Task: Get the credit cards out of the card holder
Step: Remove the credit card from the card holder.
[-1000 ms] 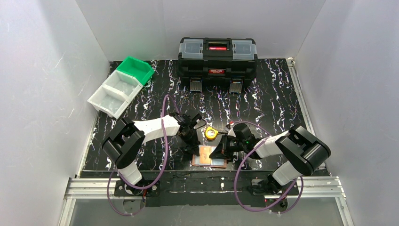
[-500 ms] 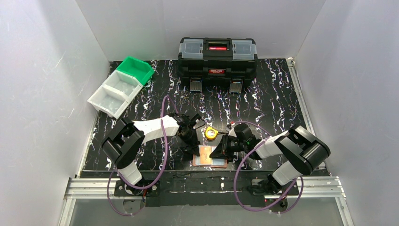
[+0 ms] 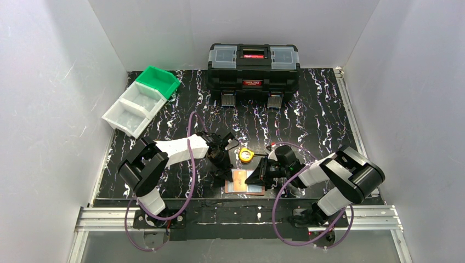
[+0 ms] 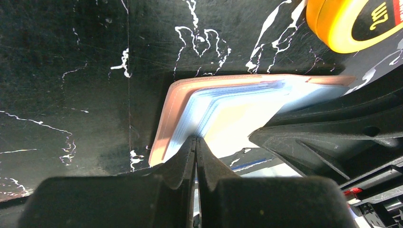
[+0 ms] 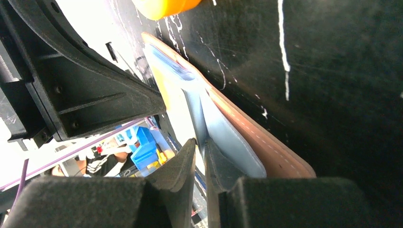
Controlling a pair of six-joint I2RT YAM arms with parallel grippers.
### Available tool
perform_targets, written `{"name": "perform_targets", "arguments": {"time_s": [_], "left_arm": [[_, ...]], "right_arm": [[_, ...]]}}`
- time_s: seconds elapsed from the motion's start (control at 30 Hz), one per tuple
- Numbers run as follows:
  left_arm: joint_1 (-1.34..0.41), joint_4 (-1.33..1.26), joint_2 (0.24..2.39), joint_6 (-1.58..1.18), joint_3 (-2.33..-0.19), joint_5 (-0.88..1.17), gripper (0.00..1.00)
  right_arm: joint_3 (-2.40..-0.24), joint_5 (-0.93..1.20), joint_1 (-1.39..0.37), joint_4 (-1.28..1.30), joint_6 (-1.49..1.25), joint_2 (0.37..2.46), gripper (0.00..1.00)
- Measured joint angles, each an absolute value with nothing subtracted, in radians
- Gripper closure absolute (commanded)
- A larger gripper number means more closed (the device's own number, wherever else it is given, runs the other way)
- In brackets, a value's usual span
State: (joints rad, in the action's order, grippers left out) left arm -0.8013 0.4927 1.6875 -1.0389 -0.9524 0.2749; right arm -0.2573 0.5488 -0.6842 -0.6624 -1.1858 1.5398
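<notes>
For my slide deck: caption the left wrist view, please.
Left gripper, shut, at the edge of the open wallet; yellow tape measure beyond.

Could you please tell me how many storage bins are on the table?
3, in a diagonal row at back left: green bin farthest back, middle white bin, near white bin. None seems hidden.

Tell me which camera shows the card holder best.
Left wrist view: the card holder lies open, bluish sleeves fanned mid-frame. Right wrist shows it edge-on; the top view shows only a small tan patch.
</notes>
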Motion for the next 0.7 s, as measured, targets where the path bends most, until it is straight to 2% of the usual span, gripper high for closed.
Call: {"name": "perform_targets", "arguments": {"time_s": [0.7], "left_arm": [[-0.800, 0.493, 1.694, -1.044, -0.955, 0.281, 1.00]], "right_arm": [[-0.231, 0.559, -0.674, -0.761, -1.222, 1.578, 0.87]]}}
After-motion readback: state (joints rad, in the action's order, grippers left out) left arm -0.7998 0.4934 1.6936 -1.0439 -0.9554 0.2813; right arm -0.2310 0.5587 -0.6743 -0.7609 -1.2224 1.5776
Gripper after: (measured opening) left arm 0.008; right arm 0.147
